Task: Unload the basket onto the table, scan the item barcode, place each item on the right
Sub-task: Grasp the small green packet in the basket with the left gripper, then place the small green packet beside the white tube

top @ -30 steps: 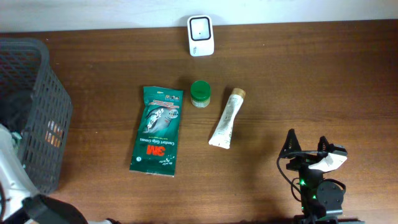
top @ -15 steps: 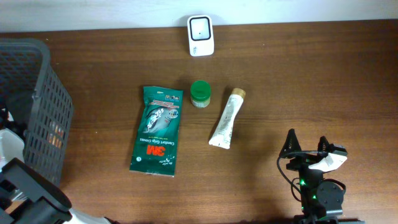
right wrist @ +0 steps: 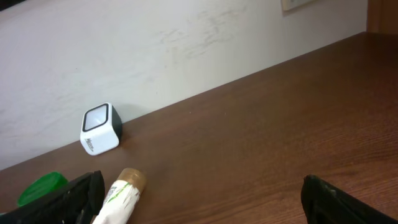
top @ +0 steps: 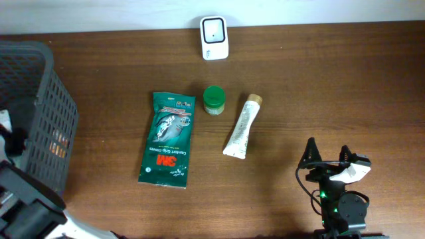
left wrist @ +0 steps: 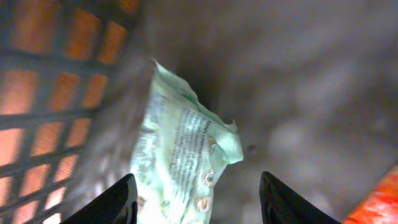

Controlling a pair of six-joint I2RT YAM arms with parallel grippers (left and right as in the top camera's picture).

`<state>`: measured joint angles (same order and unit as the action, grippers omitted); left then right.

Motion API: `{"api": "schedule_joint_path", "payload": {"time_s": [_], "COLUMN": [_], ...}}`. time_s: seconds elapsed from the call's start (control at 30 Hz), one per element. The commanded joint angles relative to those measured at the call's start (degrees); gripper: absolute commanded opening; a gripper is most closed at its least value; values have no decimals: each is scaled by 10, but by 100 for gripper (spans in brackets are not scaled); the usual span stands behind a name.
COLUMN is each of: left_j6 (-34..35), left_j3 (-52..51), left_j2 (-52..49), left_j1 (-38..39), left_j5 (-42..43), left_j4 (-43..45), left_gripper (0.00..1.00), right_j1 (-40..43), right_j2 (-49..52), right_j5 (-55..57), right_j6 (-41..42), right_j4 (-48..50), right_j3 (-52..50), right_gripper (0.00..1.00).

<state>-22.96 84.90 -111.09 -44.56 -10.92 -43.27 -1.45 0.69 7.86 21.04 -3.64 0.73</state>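
Observation:
A pale green printed packet (left wrist: 180, 155) lies inside the grey mesh basket (top: 46, 106). My left gripper (left wrist: 196, 190) hangs over it, open, with its dark fingers on either side of the packet's lower end. A clear gap shows on the right side. The white barcode scanner (top: 214, 38) stands at the table's far edge and also shows in the right wrist view as the scanner (right wrist: 99, 129). My right gripper (top: 328, 149) rests open near the front right, with nothing between its fingers.
A green 3M glove pack (top: 169, 139), a green-lidded jar (top: 214, 99) and a white tube (top: 242, 126) lie mid-table. The tube (right wrist: 118, 193) is just ahead of my right gripper's left finger. The basket wall (left wrist: 56, 93) stands left of the packet.
The left arm has shifted toward the basket's near side in the overhead view. The right arm and the table items have not moved.

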Motion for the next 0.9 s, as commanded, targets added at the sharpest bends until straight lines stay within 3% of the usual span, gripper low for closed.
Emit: {"api": "schedule_joint_path", "payload": {"time_s": [0.0,0.1,0.17,0.27,0.33,0.37,0.47,0.57,0.7,0.77,0.87], "left_j6": [-12,-12,-11,-11,-11,-10,-2,99,135,209,284], "left_j3": [-6,-6,-6,-6,-6,-6,6,70,109,109,102], "left_j2": [-21,-40,-52,-53,-53,-53,-7,135,296,362,348], "left_j1": [-7,-11,-11,-11,-11,-10,10,35,101,218,421], "left_j5": [-42,-43,-43,-32,-32,-32,-33,-33,-32,-3,8], "left_j4": [3,8,10,35,37,33,20,23,71,56,-31], "left_gripper": [61,59,48,39,10,0,0,0,0,0,0], "right_j1": [2,2,2,2,2,2,2,2,2,2,2], "right_j2": [-3,-3,-3,-3,-3,-3,-3,-3,-3,-3,-3], "right_j5": [1,1,1,1,1,1,1,1,1,1,1], "right_j6": [3,3,3,3,3,3,3,3,3,3,3], "right_j4": [-3,-3,-3,-3,-3,-3,-3,-3,-3,-3,-3], "right_j3": [-4,-4,-4,-4,-4,-4,-4,-4,-4,-4,-4], "right_gripper": [98,98,98,98,98,98,98,99,98,98,98]}}
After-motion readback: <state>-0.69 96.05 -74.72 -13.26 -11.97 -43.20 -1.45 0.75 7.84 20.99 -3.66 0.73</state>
